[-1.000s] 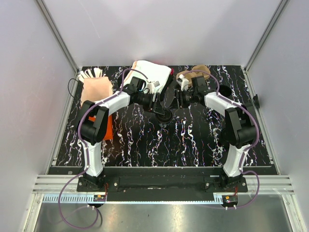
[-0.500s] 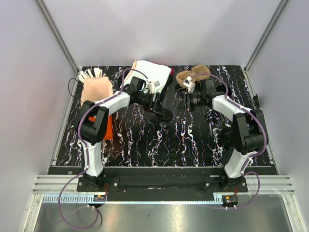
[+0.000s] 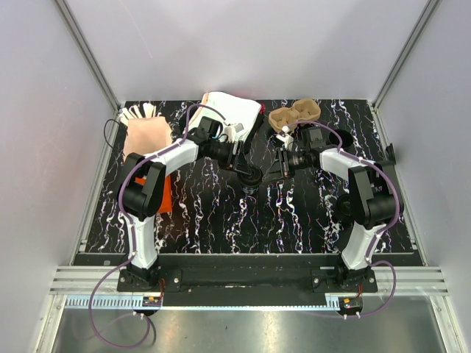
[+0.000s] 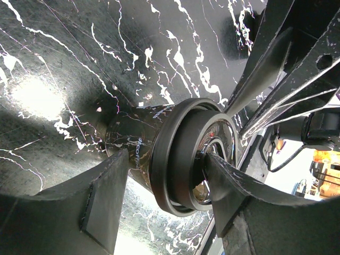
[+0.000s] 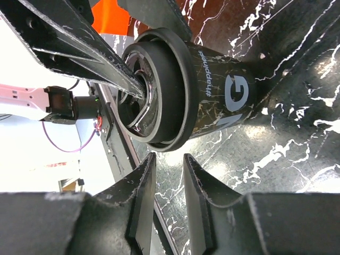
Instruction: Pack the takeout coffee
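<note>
**Lidded cup in the left claw, tray waiting at the far edge**

The small black tapered disposable cup, capped with a black lid, was at the middle of the black white-veined worktop, between the two arms. The left claw was clamped on its top edge, with one finger in the recess of the lid and the other against the outer wall. Whether its base touched the worktop could not be told. The right claw sat just beside the lid's rim, its fingers only narrowly parted with nothing between them. The brown two-hollow cardboard tray lay well apart, at the far edge, right of centre.

The cup looked light and thin-walled, so it would likely dent under a hard squeeze. The rolled rim and the lid were probably its stiffest band, though the glossy lid looked slippery. Whether it held liquid was not visible, so it was best treated as full and kept upright. A rim pinch of that kind could let it swing or pop the lid. A hold across the wall just below the lid seemed safer for lowering it into a hollow.
</note>
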You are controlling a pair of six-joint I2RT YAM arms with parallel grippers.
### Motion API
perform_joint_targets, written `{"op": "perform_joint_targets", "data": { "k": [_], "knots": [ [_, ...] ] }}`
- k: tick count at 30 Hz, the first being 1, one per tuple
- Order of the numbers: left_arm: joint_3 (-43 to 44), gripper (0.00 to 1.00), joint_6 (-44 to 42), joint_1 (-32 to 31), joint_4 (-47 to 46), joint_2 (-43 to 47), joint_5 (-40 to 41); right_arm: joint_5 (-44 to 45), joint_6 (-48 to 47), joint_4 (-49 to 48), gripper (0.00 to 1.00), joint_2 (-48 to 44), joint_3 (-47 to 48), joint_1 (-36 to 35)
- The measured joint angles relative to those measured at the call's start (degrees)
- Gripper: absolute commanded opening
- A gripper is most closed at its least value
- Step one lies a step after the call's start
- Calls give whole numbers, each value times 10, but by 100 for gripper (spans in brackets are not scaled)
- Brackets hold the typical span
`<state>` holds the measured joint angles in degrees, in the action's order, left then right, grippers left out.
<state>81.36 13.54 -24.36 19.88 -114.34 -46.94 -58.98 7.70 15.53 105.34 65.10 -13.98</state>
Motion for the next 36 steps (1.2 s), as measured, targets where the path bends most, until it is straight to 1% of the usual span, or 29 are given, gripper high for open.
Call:
{"op": "perform_joint_targets", "data": {
  "k": [10,15,16,19,32,35,36],
  "knots": [
    [0,61,0,0,-2,0,1,-7,13,-8,27,20,0,-11],
    [0,61,0,0,-2,0,2,-9,20,-9,20,22,1,-11],
    [0,61,0,0,-2,0,2,-10,22,-8,17,23,2,-11],
    [0,61,0,0,-3,0,3,-7,26,3,14,29,11,-11],
    [4,61,-2,2,0,0,11,-9,23,75,13,65,63,-13],
    [4,60,-3,2,0,0,12,-1,22,88,16,68,71,-15],
    [4,60,-5,2,0,0,12,1,21,94,20,69,75,-16]
  ]
}}
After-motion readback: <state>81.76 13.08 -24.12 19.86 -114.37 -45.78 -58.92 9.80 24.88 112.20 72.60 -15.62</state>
